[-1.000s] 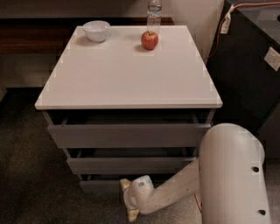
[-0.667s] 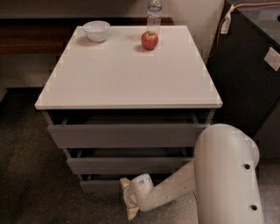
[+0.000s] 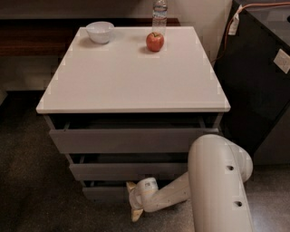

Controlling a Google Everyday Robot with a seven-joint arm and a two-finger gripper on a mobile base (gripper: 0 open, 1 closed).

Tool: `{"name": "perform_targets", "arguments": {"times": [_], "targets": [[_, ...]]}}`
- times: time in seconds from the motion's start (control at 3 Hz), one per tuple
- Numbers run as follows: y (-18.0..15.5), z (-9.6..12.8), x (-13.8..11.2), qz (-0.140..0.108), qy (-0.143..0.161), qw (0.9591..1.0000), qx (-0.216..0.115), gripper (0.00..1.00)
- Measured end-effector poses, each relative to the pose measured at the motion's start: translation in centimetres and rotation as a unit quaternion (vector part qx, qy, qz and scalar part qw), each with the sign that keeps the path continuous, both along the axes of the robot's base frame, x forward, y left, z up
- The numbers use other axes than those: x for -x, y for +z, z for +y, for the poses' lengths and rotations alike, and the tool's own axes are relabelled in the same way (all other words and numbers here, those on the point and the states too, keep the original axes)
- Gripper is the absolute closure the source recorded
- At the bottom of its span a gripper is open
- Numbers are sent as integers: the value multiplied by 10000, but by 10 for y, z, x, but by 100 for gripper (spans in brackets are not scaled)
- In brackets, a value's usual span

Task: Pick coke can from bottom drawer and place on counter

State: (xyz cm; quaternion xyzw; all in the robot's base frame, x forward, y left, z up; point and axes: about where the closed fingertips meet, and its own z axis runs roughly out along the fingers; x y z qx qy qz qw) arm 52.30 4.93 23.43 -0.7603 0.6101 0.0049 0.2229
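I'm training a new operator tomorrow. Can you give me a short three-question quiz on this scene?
1. True or false: the coke can stands on the counter.
2. What sits right in front of the water bottle? A) a banana B) a red apple C) a mug
3. Fill in: the pincer sits low, near the floor, in front of the ___ drawer.

Key
1: false, no can shows on the counter.
2: B.
3: bottom, that is, the bottom drawer.
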Motion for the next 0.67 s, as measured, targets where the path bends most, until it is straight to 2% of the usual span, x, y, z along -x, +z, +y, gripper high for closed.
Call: {"name": "perform_targets", "arguments": {"times": [0.67], "targets": [[-50, 13, -39, 93, -50, 9999, 136, 0]]}}
